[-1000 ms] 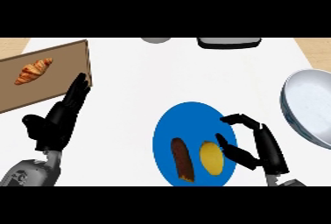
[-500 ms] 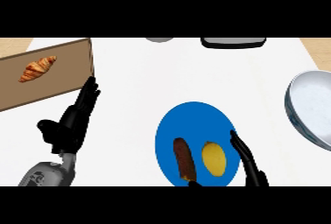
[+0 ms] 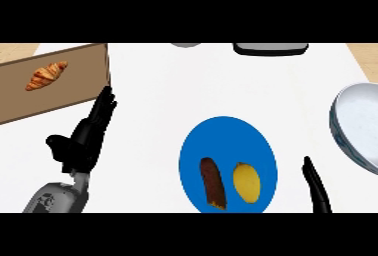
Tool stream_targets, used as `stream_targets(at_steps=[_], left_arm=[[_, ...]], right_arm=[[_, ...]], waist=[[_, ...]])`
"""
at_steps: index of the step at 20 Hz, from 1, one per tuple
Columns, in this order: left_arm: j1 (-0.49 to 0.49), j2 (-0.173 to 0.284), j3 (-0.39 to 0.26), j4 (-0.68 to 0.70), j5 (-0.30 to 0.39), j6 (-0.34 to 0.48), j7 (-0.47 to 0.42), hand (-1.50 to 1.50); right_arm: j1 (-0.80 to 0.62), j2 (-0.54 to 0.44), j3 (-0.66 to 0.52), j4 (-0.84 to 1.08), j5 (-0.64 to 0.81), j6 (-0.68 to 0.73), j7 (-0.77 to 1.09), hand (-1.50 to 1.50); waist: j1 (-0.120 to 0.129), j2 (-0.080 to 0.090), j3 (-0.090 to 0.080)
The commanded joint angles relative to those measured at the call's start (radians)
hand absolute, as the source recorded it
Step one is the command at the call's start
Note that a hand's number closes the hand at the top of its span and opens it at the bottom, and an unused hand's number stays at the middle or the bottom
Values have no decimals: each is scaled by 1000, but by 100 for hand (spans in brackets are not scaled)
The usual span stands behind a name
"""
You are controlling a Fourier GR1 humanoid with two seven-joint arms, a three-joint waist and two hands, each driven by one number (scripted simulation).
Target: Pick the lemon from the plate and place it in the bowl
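Note:
A yellow lemon [image 3: 246, 182] lies on the blue plate [image 3: 227, 140], in its lower right part, beside a brown bar-shaped food [image 3: 212, 183]. The grey-white bowl [image 3: 357, 127] stands at the right edge, partly cut off. Of my right hand [image 3: 317, 188] only a straight finger shows, to the right of the plate and apart from the lemon. My left hand [image 3: 83, 138] rests open at the left with fingers pointing up, holding nothing.
A wooden cutting board [image 3: 63, 95] with a croissant [image 3: 46, 75] lies at the upper left. A dark tray-like object [image 3: 271, 48] and a grey round item [image 3: 186, 44] sit at the far edge.
My right hand has drawn back toward the lower right, off the plate, and now shows only a finger. The lemon stays on the plate. The left hand barely moved.

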Motion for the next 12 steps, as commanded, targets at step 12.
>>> stream_targets(at_steps=[12], left_arm=[[34,-61,5,-3,-67,-7,-24,0]], right_arm=[[-171,50,-88,35,-16,420,483,-150]], waist=[[8,0,3]])
